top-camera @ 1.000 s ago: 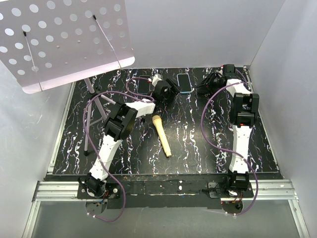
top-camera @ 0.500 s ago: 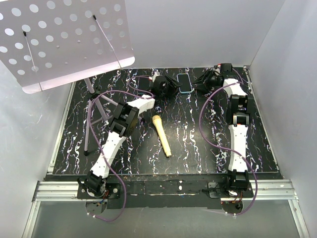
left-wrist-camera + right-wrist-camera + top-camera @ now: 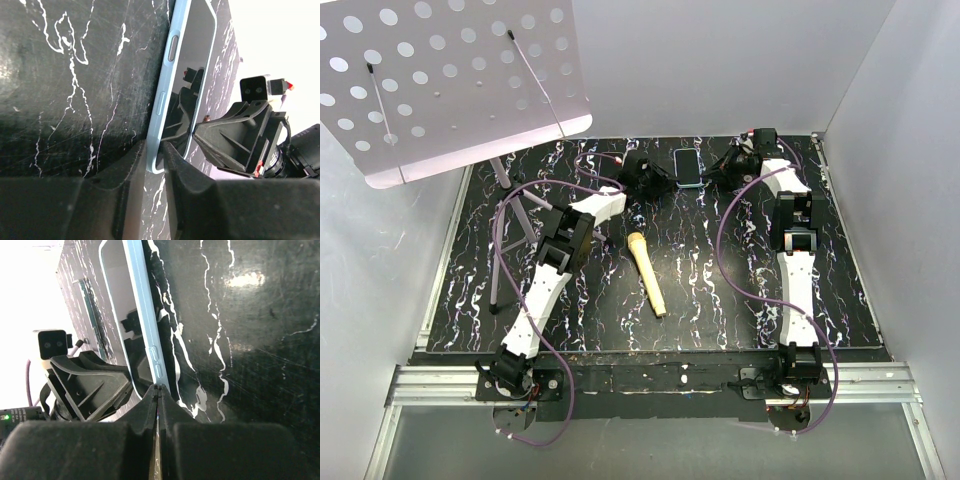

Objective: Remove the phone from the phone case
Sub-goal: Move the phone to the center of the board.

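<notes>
**Both pincers set on opposite edges of the cased phone**

The bench (image 3: 720, 290) carries the phone flat and screen up at its far side, so both long edges are open to a side approach. The left arm (image 3: 555, 255) and right arm (image 3: 795, 250) stretch far out from their bases, wrists low and turned inward to face each other. The light blue phone case (image 3: 167, 65) lies between the two pincers with the phone (image 3: 197, 45) seated in it. The left pincer (image 3: 155, 152) stands narrow with the case's near corner between its fingers. It looks pinched, likely to anchor the case. The right pincer (image 3: 159, 387) is fully closed and empty, tips together against the opposite rim by the side buttons, likely as a wedge for prying.
</notes>
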